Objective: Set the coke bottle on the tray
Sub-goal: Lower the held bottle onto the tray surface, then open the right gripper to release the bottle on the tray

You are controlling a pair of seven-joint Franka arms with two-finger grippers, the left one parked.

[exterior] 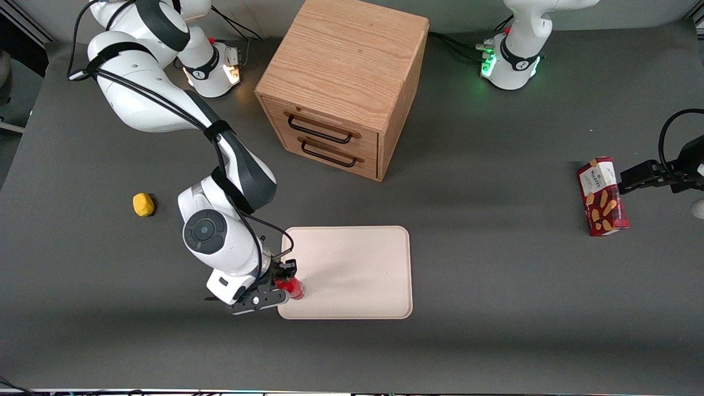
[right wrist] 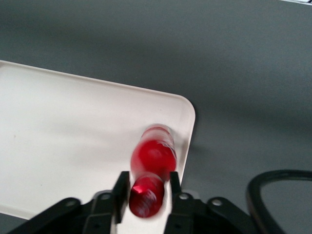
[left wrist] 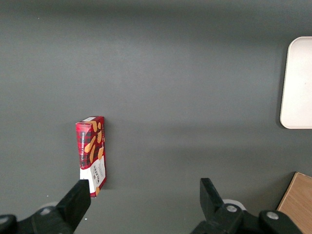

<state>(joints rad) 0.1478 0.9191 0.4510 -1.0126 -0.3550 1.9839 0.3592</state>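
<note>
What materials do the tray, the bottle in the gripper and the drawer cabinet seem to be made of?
Tray: probably matte plastic, pale cream, no glare.
Coke bottle, held in the gripper over the tray's corner: likely glossy translucent red plastic, with highlights.
Drawer cabinet: wood or veneer with visible grain, and dark handles, maybe metal.

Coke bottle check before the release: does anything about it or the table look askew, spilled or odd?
Nothing spilled or damaged. The coke bottle sits between the claw's fingers over the tray's corner nearest the working arm, close to the rim. The red snack box lies flat right by the parked arm's end.
</note>
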